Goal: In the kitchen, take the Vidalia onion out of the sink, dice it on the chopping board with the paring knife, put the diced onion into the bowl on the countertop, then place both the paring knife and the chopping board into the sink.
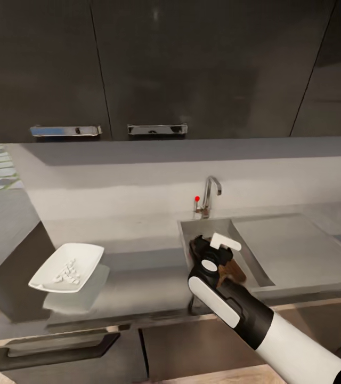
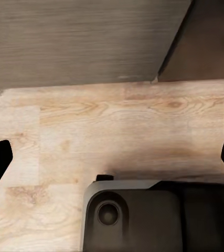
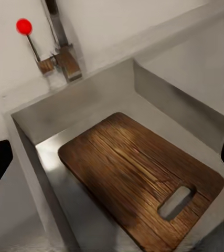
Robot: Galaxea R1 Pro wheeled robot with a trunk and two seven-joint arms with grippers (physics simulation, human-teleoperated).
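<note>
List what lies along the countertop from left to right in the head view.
Bowl with diced onion in it → right claw over the sink, the chopping board beneath it → flat steel drainboard.

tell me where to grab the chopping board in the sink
Grip the chopping board by the end with the slot hole, coming from above. It lies flat on the sink floor, so a long edge near the wall gives the jaws little room.
</note>
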